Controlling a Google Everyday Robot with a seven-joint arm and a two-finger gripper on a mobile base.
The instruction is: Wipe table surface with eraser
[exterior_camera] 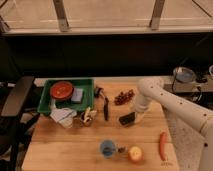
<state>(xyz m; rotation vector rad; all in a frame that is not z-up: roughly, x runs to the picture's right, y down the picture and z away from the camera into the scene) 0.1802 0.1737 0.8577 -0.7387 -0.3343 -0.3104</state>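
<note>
The table surface [60, 147] is a light-brown wooden top with plank grain. The eraser [127, 119], a small flat black block, is held tilted just over the wood right of the table's middle. My gripper [136, 116] sits at the eraser's right end, low over the table, and is shut on it. The white arm [170, 102] reaches in from the right, with its elbow above the gripper.
A green tray [47, 102] at the back left holds a red bowl [61, 90] and a grey-blue sponge [77, 95]. Near the eraser are a black-handled tool [105, 107], dark grapes [125, 96], a white cloth [62, 116], a blue cup [107, 148], an apple [134, 154] and an orange-red vegetable [162, 145].
</note>
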